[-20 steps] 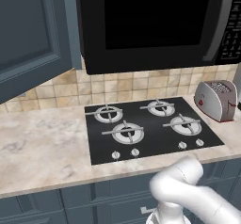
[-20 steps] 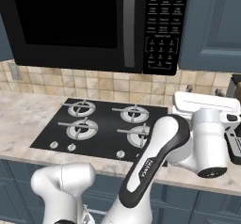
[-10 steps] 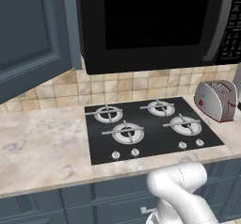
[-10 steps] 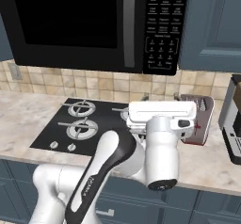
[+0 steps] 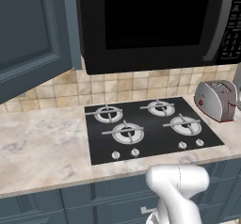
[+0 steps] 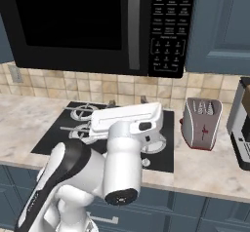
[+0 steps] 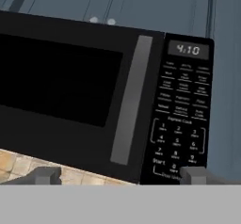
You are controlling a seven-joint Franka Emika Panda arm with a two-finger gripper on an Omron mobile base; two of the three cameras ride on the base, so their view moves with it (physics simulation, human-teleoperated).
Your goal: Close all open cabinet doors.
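A dark slate-blue cabinet door at the upper left, beside the microwave, stands swung out from the wall, open. Another cabinet door, right of the microwave, lies flat and shut. My gripper is open with nothing between its fingertips. It points up at the microwave's front and keypad, a good way off. Slate-blue cabinet fronts run above the microwave. In the right base view the white hand hovers over the cooktop's right half, far right of the open door.
A black four-burner cooktop is set in the marble counter. A steel toaster stands to its right, and a dark machine at the right edge. Drawer fronts run below the counter.
The arm has swung left, from over the counter's right end to above the cooktop. The base views have not shifted and the open door is where it was.
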